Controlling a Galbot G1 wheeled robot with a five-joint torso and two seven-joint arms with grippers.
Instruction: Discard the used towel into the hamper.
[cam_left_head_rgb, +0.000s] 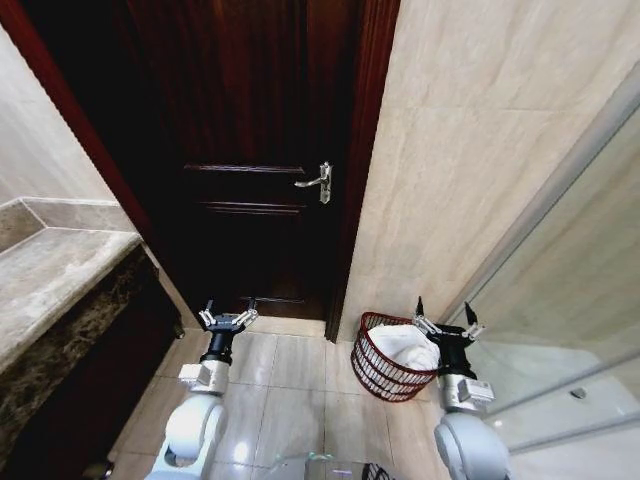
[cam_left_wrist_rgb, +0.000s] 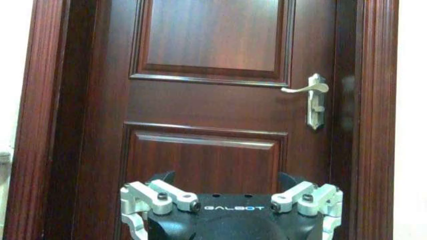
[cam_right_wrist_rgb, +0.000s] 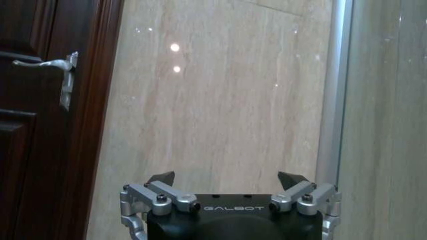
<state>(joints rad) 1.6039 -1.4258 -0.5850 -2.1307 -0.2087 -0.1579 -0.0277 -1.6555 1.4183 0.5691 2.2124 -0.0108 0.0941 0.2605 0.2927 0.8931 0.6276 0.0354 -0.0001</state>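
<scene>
Bathroom corner seen from the head camera. The hamper (cam_left_head_rgb: 388, 358) stands on the tiled floor (cam_left_head_rgb: 290, 370) against the marble wall (cam_left_head_rgb: 470, 150), just beside the frame of the dark wooden door (cam_left_head_rgb: 250, 150); this placement keeps it out of the doorway. A white towel (cam_left_head_rgb: 405, 345) lies bunched inside the hamper, its folds rising to about the rim; judged from this, the discard step appears done. The right hand (cam_left_head_rgb: 445, 325) is held just beside the hamper's rim, on the side towards the glass partition (cam_left_head_rgb: 570, 300); its fingers are spread and pinch nothing, consistent with a release over the opening. The left hand (cam_left_head_rgb: 227, 318) is held forward at like height, well apart from the hamper and facing the door; its fingers are likewise spread and empty, the arm apparently idle. The door handle (cam_left_head_rgb: 318, 183) is level, the door shut. A stone-topped bench (cam_left_head_rgb: 50, 280) runs along the robot's left, carrying nothing of the task.
</scene>
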